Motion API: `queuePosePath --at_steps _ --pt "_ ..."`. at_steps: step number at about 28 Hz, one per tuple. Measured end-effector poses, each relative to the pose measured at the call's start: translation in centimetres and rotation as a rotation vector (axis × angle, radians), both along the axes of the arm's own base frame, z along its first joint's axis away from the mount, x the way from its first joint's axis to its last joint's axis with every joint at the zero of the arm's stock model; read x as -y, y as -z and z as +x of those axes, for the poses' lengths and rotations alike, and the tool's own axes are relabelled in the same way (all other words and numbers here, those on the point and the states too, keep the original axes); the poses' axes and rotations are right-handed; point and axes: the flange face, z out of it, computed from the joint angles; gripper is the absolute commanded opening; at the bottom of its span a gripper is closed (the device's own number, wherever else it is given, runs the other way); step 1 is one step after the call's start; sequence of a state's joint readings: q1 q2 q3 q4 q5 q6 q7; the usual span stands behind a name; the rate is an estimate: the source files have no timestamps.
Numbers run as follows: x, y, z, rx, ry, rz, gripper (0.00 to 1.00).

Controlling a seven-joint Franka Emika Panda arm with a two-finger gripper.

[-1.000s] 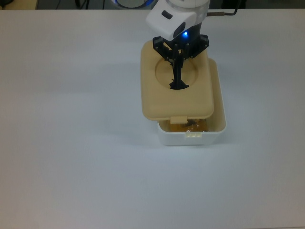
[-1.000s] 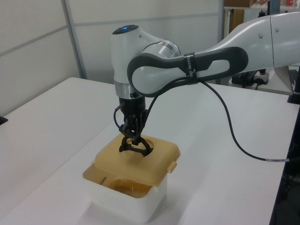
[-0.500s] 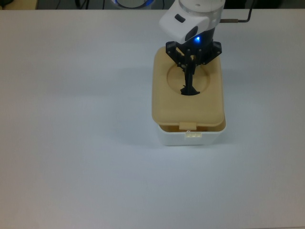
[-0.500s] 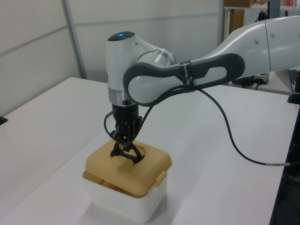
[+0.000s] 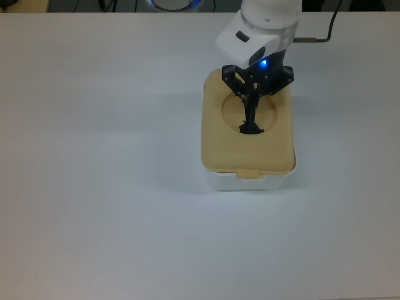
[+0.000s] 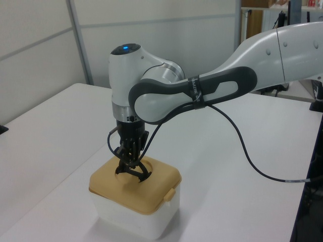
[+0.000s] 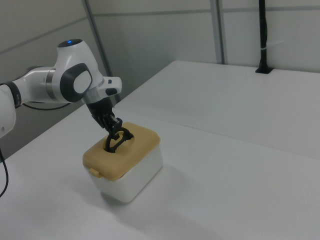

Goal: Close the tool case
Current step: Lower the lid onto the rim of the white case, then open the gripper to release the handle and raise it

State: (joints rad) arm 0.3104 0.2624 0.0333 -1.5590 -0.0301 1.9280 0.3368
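Since a second ago the lid (image 5: 248, 134) has slid toward the top view's right and come down; it now covers the white tub (image 5: 249, 182) squarely, where a gap at the near edge showed the contents before. The gripper (image 5: 251, 122) is clenched on the lid's black handle (image 5: 251, 129), which stands upright in the round recess. Holding it there probably lets the arm steer and lower the lid as one piece and keep it level over the rim. The tool case sits on the white table (image 5: 100, 156), right of centre in the top view. The front latch tab (image 5: 249, 174) hangs over the tub's near wall; whether it has snapped home I cannot tell. I can read no brand, label or writing anywhere.
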Motion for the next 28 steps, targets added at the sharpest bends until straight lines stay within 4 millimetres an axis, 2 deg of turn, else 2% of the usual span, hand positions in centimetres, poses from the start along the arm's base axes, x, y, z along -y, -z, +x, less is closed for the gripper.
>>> queuePosePath --at_steps 3,5,6,7,9,11,12,23,28 --pt "0.0 0.0 0.0 0.000 0.000 0.000 0.00" --pt "0.0 0.0 0.0 0.000 0.000 0.000 0.13" --pt "0.0 0.0 0.0 0.000 0.000 0.000 0.22" --pt "0.0 0.0 0.0 0.000 0.000 0.000 0.39" --pt "0.0 0.0 0.0 0.001 0.000 -0.001 0.85" --pt "0.0 0.0 0.0 0.001 0.000 -0.002 0.91" --pt "0.0 0.0 0.0 0.001 0.000 -0.002 1.00" --pt "0.3 -0.1 0.1 0.003 0.003 -0.004 1.00" --pt "1.5 -1.3 0.3 0.020 0.021 -0.005 1.00"
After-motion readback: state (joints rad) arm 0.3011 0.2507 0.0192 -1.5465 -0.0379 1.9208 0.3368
